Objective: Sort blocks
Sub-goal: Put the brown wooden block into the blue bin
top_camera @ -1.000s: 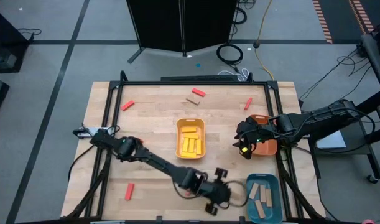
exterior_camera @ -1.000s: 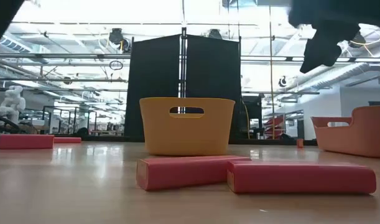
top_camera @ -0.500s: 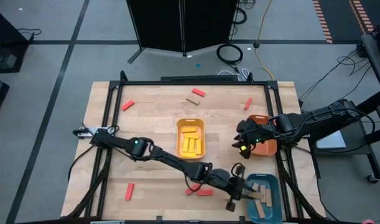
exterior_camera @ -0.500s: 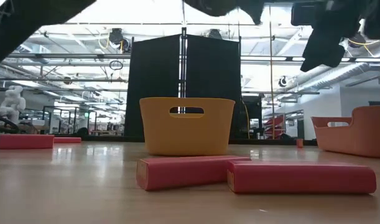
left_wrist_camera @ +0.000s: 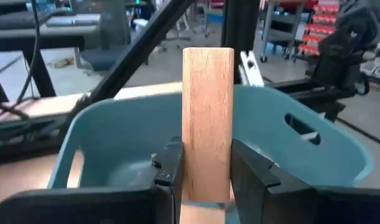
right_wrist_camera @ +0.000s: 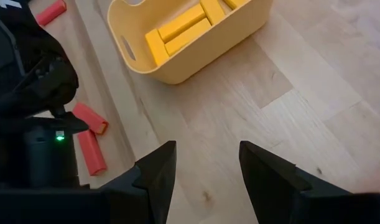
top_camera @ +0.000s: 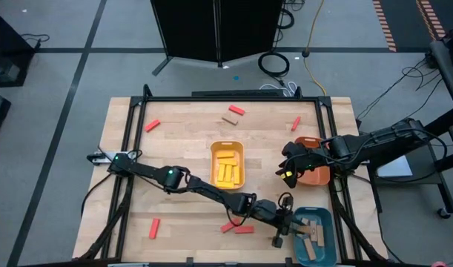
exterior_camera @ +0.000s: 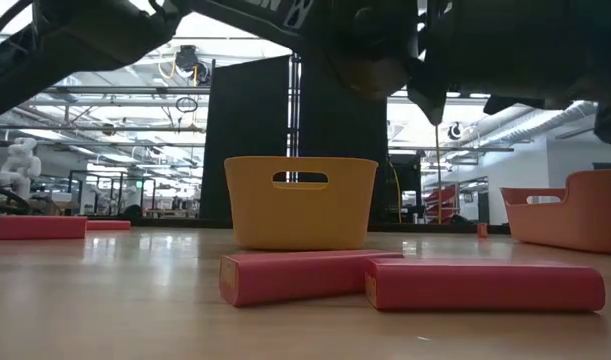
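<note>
Reached farther across the bench since a second ago: left arm now stretched to the teal tray, left pincer at its rim. Seen from the left wrist and from above: a tan block clenched upright between the dark fingers, just over the tray's hollow. Shown from above and partly from the wrists: more tan blocks lying inside that tray, yellow blocks in the yellow tray, two red blocks on the wood beside the left arm, others scattered at the far side. Parked beside the orange tray, unchanged: right pincer, released and gaping, nothing between its fingers in the right wrist view. From bench height, only dark arm overhead, the two red blocks lying end to end in front.
</note>
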Robot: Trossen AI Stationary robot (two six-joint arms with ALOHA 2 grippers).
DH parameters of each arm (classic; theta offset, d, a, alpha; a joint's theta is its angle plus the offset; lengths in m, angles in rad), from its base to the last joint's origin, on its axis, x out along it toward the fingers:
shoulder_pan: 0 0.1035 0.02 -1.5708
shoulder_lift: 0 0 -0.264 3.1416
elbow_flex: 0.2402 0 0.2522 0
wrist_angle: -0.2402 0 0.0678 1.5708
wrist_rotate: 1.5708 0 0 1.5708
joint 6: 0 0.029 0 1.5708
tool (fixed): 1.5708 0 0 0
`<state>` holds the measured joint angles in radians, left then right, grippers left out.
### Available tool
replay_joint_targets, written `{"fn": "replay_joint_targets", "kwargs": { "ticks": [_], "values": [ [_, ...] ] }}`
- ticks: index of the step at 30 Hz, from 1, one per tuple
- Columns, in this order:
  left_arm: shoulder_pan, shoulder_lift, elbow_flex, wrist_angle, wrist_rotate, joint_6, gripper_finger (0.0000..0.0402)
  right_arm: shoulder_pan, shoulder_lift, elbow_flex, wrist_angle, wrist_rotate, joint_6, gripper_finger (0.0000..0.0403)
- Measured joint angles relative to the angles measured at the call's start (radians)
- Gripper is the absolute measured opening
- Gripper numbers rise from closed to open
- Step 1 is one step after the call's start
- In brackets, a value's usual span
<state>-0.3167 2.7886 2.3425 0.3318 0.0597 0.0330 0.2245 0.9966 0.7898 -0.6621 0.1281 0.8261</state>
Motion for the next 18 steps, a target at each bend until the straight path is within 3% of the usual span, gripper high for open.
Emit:
{"fn": "replay_joint_targets", "kwargs": {
  "ticks": [11,18],
  "values": [
    [0.008,-0.002,0.006,-0.087,0.019,-0.001,0.0155,0.000,0.000,0.000,0.001,0.000,0.030,0.0169],
    [0.009,-0.029,0.013,-0.181,0.034,-0.001,0.0167,0.000,0.000,0.000,-0.004,0.001,-0.026,0.0169]
  ]
}}
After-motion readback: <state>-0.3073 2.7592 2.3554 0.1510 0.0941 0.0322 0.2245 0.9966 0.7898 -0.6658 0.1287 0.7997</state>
